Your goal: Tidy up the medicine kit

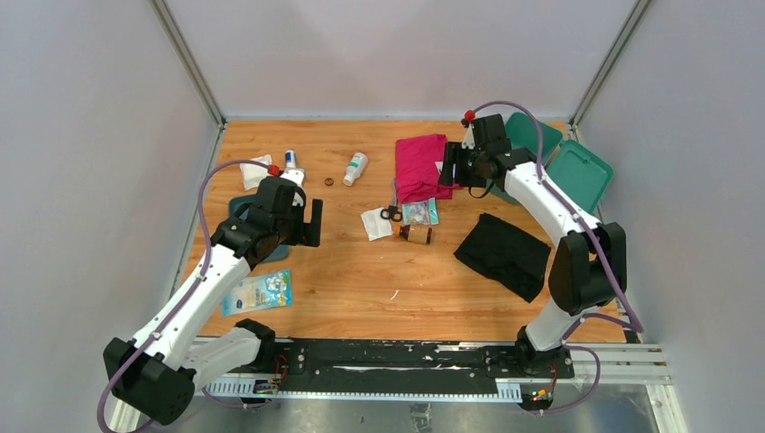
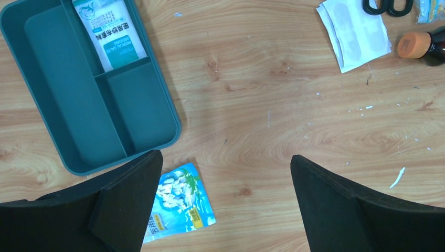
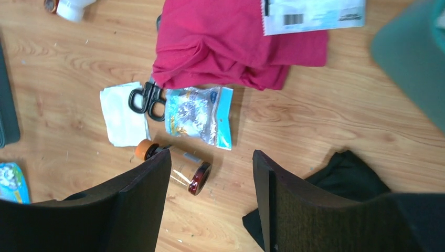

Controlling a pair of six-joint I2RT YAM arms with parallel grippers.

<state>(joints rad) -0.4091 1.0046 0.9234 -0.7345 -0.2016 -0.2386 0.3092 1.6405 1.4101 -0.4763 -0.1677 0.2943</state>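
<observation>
The left arm (image 1: 194,298) and right arm (image 1: 541,194) have white link shells and black joint housings; a purple cable (image 1: 201,216) loops along each; a red cap (image 1: 273,170) tops each wrist; the left gripper (image 2: 225,155) and right gripper (image 3: 211,153) carry matte black wedge-shaped fingers (image 2: 123,205); the bases share a black rail (image 1: 406,356).

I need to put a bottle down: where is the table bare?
Bare wood lies near the front, between the blue packet and the black cloth. Crowded: by the pink cloth, where scissors and the brown bottle cluster.
</observation>
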